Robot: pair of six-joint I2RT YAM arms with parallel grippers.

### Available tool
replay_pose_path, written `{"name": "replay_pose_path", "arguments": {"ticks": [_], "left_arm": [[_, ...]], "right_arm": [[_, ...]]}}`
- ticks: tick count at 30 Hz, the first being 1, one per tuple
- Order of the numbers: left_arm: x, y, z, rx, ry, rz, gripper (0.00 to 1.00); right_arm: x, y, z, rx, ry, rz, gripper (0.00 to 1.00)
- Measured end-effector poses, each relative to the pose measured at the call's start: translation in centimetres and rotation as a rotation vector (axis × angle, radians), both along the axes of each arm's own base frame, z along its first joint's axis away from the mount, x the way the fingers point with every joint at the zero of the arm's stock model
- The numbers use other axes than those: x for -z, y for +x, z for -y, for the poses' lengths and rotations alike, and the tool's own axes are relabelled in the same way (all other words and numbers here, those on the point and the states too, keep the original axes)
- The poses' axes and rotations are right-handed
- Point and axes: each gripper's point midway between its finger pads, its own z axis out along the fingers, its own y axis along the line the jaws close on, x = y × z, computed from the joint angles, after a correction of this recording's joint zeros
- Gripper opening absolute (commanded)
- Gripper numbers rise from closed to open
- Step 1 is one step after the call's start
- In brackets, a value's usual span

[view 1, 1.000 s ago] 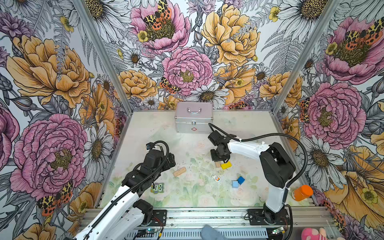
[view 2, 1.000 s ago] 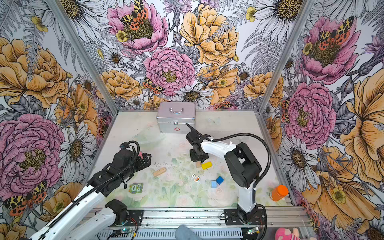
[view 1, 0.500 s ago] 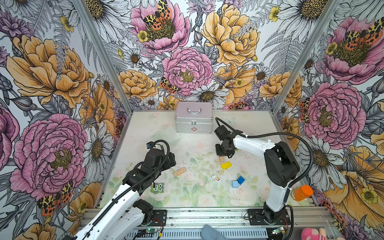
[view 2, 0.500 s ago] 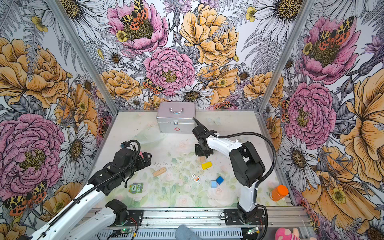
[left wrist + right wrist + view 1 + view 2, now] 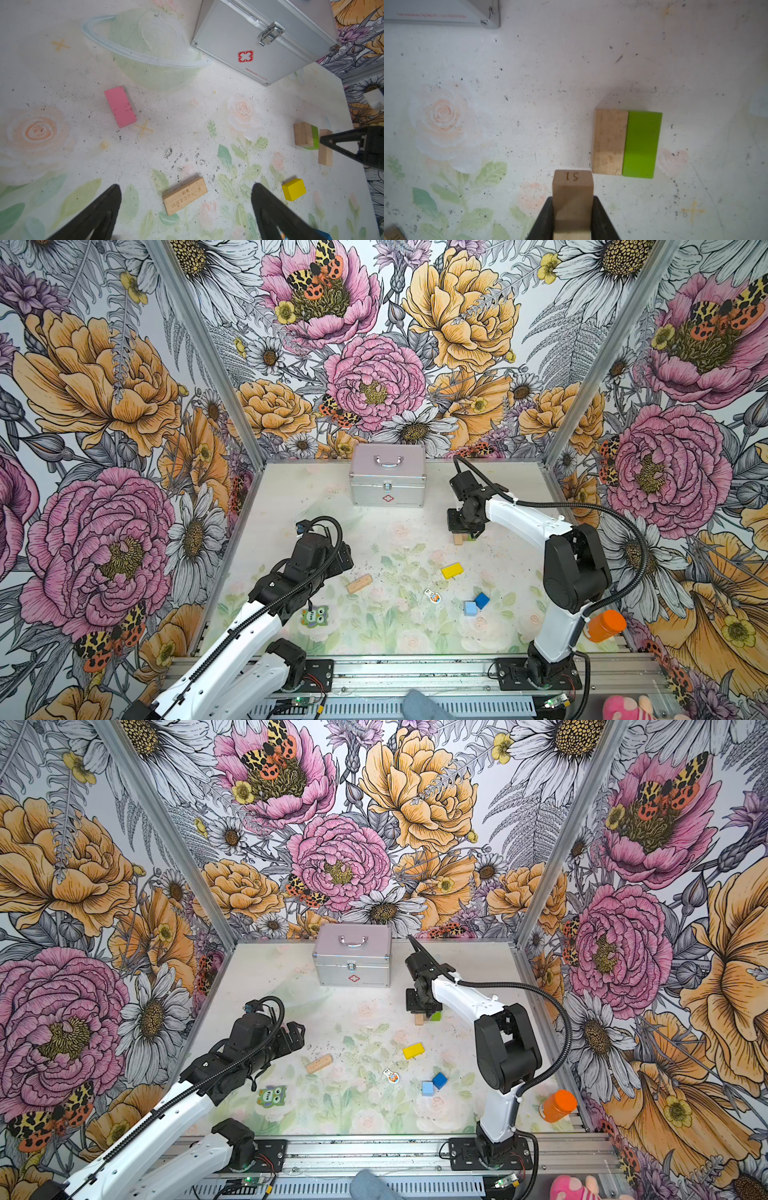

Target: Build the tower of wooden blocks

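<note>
My right gripper (image 5: 572,209) is shut on an upright tan block (image 5: 572,193) marked 51. It hangs just beside a tan block (image 5: 609,141) and a green block (image 5: 641,145) that lie flat, side by side. In both top views this right gripper (image 5: 463,531) is right of the case. My left gripper (image 5: 186,186) is open over an engraved tan brick (image 5: 185,195). A pink brick (image 5: 120,107), a yellow block (image 5: 451,570), a dark blue cube (image 5: 482,600) and a light blue cube (image 5: 470,608) lie loose. No stacked tower is in view.
A silver metal case (image 5: 387,481) stands at the back middle. An owl figure piece (image 5: 314,616) lies by the left arm and a small figure piece (image 5: 433,596) near the blue cubes. An orange bottle (image 5: 604,625) sits at the front right edge.
The right gripper has carried the tan block right and toward the back, away from the yellow block, to the tan and green pair. The left arm has hardly moved.
</note>
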Motion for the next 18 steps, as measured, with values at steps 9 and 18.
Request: {"name": "replay_pose_path", "arguments": {"ticks": [9, 18], "left_arm": [[-0.2, 0.7, 0.3, 0.003, 0.002, 0.006, 0.99], [-0.2, 1.4, 0.6, 0.004, 0.008, 0.004, 0.99]], "right_arm": [[-0.3, 2.5, 1.7, 0.032, -0.014, 0.019, 0.28], [1.5, 2.5, 2.6, 0.031, -0.04, -0.029, 0.28]]}}
